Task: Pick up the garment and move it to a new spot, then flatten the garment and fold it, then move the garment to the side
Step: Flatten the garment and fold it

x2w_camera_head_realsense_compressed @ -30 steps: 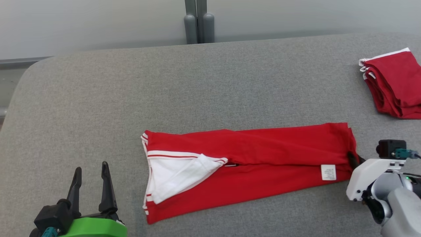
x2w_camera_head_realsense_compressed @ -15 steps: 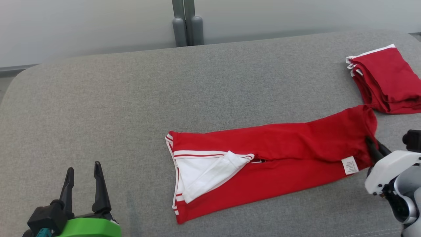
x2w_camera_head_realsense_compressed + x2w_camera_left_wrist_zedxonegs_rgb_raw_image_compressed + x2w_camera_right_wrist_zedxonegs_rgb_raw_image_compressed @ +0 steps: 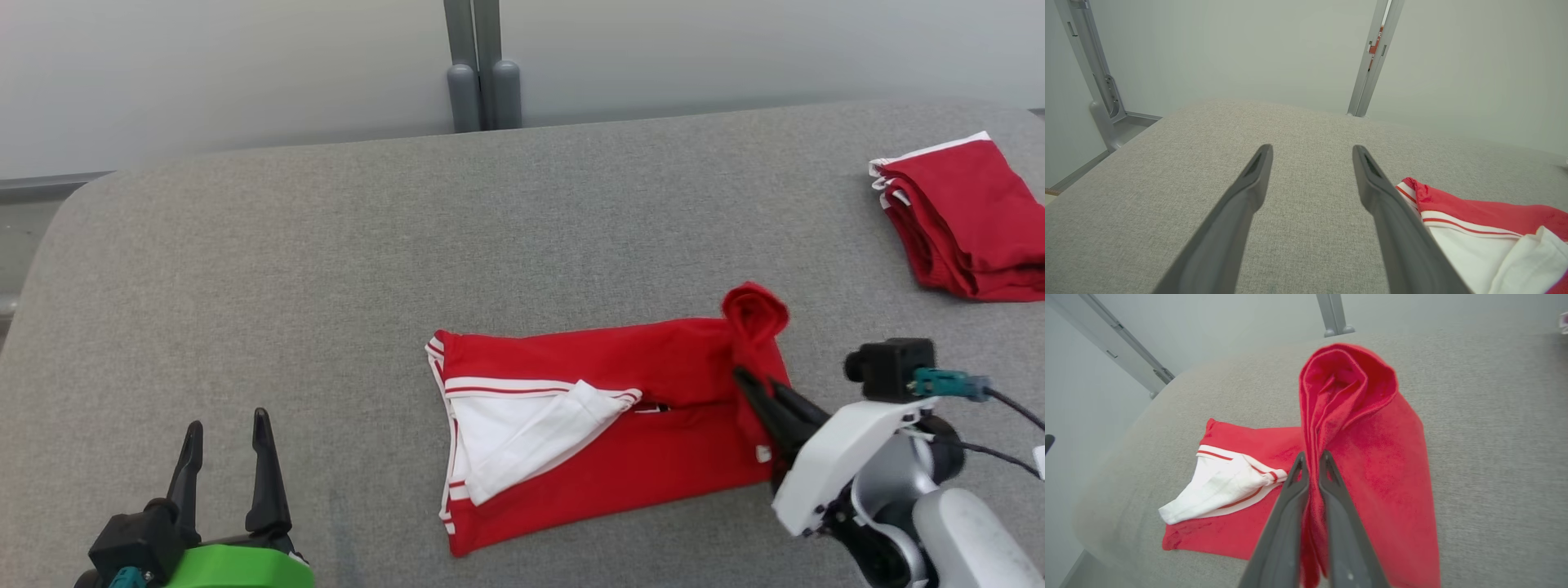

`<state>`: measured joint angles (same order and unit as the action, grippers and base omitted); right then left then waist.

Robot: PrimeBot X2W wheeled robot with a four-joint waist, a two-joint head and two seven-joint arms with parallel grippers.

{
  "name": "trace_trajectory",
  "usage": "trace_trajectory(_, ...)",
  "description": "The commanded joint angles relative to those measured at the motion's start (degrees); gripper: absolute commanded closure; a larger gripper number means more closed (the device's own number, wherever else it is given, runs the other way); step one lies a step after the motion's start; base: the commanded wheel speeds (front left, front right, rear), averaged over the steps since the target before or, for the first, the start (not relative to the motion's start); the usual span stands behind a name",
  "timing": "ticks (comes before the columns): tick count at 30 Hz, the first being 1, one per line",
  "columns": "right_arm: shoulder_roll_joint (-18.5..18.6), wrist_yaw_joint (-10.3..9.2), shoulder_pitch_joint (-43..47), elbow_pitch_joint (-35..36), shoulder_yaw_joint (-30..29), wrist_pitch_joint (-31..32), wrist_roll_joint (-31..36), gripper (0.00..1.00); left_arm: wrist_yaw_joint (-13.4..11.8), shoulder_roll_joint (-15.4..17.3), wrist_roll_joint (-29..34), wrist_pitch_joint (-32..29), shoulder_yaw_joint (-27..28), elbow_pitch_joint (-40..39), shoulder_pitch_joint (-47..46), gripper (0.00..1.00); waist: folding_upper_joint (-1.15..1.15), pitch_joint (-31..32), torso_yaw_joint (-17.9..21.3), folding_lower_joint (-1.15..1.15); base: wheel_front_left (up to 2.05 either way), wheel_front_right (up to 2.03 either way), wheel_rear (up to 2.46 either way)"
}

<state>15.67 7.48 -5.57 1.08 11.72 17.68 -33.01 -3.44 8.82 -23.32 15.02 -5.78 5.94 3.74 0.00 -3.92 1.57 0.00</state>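
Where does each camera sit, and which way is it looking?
Head view: on the robot's head, looking forward and down at the grey fabric-covered table and the long red garment with white trim; the open left pincer and the right pincer show.
Left wrist view: on the left wrist, looking along its spread dark fingers across the table toward the pale wall.
Right wrist view: on the right wrist, looking along its fingers, shut on a raised fold of the garment.
Shared: all three show the garment's white-trimmed end.

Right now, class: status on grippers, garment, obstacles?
Right gripper shut on garment, one end raised. Left gripper open, apart. Folded red pile far right, not blocking.
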Motion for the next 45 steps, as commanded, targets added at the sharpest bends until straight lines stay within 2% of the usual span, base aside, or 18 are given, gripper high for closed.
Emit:
trace_trajectory(1, -0.83, 0.01, -0.48, 0.61, 1.76, 0.28, -1.09, 1.00, 0.40, 0.01, 0.81, 0.17, -0.09, 0.15, 0.38, 0.00, 0.00, 0.24, -0.68, 0.00, 0.00, 0.00, 0.00)
trace_trajectory(7, -5.60, 0.02, -3.76, -1.72, 9.50, -1.15, -3.03, 1.00, 0.59, -0.17, 0.83, 0.17, -0.55, 0.65, -0.09, 0.00, 0.00, 0.41, -2.18, 0.00, 0.00, 0.00, 0.00)
trace_trajectory(10, -8.54, 0.02, -5.37, -5.10, 12.93, -2.44, -4.01, 1.00, 0.78, -0.32, 0.80, 0.17, -0.92, 0.89, -0.59, 0.00, 0.00, 0.32, -3.21, 0.00, 0.00, 0.00, 0.00)
trace_trajectory(15, -11.29, 0.02, -9.04, -12.78, 16.90, -5.78, -4.81, 1.00, 1.03, -0.46, 0.83, 0.17, -1.15, 1.09, -1.46, 0.00, 0.00, -0.21, -5.16, 0.00, 0.00, 0.00, 0.00)
trace_trajectory(21, -12.43, 0.02, -13.63, -20.78, 19.47, -9.40, -6.73, 1.00, 1.33, -0.83, 0.88, 0.17, -1.27, 1.44, -2.06, 0.00, 0.00, -1.10, -7.25, 0.00, 0.00, 0.00, 0.00)
trace_trajectory(31, -12.69, 0.02, -18.43, -28.85, 26.20, -12.80, -11.60, 0.99, 1.85, -1.58, 1.19, 0.17, -1.09, 2.42, -3.01, 0.00, 0.00, -1.86, -9.11, 0.00, 0.00, 0.00, 0.00)
trace_trajectory(32, -12.70, 0.02, -18.68, -29.02, 26.81, -13.30, -12.40, 0.85, 1.91, -1.60, 1.20, 0.17, -1.02, 2.48, -3.05, 0.00, 0.00, -1.87, -9.16, 0.00, 0.00, 0.00, 0.00)
trace_trajectory(33, -12.77, 0.02, -18.98, -28.97, 27.85, -13.89, -13.71, 0.33, 1.94, -1.66, 1.23, 0.17, -0.90, 2.55, -3.10, 0.00, 0.00, -1.89, -9.19, 0.00, 0.00, 0.00, 0.00)
trace_trajectory(34, -12.79, 0.02, -19.25, -28.87, 28.79, -14.51, -15.01, 0.00, 2.01, -1.68, 1.40, 0.17, -0.81, 2.69, -3.13, 0.00, 0.00, -1.89, -9.18, 0.00, 0.00, 0.00, 0.00)
trace_trajectory(40, -12.67, 0.02, -21.32, -29.97, 29.53, -19.13, -17.74, 0.00, 2.41, -1.92, 2.04, 0.17, -0.44, 2.90, -3.21, 0.00, 0.00, -1.86, -8.62, 0.00, 0.00, 0.00, 0.00)
trace_trajectory(45, -11.97, 0.02, -22.07, -30.21, 25.34, -25.56, -17.03, 0.00, 2.89, -2.26, 2.64, 0.17, -0.48, 3.09, -3.27, 0.00, 0.00, -1.90, -7.99, 0.00, 0.00, 0.00, 0.00)
